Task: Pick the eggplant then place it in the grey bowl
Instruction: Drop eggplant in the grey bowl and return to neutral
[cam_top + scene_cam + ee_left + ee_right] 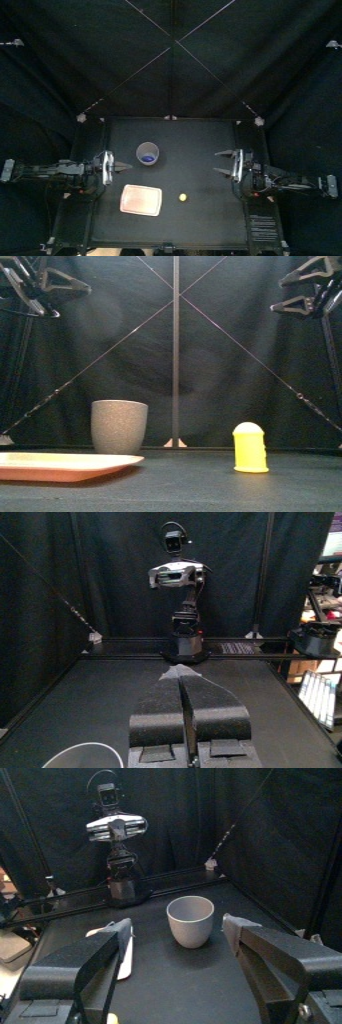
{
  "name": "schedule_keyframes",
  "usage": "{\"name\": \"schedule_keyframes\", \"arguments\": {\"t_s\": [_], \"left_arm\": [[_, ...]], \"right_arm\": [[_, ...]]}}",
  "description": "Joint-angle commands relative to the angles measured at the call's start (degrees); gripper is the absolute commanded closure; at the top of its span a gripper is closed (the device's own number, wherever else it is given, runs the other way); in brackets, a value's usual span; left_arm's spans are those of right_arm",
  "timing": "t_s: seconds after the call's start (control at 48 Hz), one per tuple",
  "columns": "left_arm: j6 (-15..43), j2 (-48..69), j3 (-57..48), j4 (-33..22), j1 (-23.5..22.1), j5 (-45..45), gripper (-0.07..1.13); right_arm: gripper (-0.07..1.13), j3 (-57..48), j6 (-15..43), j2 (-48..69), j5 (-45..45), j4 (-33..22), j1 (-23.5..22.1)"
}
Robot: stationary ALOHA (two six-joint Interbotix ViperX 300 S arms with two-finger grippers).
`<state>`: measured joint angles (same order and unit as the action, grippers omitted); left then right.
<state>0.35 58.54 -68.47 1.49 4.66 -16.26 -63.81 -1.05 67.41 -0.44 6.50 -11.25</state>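
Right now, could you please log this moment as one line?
left claw shut | right claw open | yellow toy on table beside tray, ungrasped | cup upright

— Where did the top view look from?
— High overhead, tipped toward the back: the table (214,225) filled the frame's lower half, the curtain (80,60) the upper.
— And the front view?
— Level at the table's front edge, very near: grey cup (119,426) at lower left, yellow toy (251,446) at lower right, both large.
— The wrist views?
— Each faced across the table. The left one centred the right arm (183,602); the right one held the left arm (118,848) at upper left, and shared the cup and pink tray (126,956) with top and front
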Motion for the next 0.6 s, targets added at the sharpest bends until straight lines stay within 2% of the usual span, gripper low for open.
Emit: {"name": "schedule_keyframes", "arguments": {"t_s": [0.021,0.604], "left_arm": [[0.09,-0.26,0.7,0.18,0.35,-0.09,1.08],[0.0,-0.26,-0.26,0.09,0.62,-0.09,1.08]], "right_arm": [[0.01,2.02,-0.18,-2.29,-0.35,-0.18,0.44],[0.01,1.85,-0.26,-2.9,-0.44,-1.85,0.62]]}}
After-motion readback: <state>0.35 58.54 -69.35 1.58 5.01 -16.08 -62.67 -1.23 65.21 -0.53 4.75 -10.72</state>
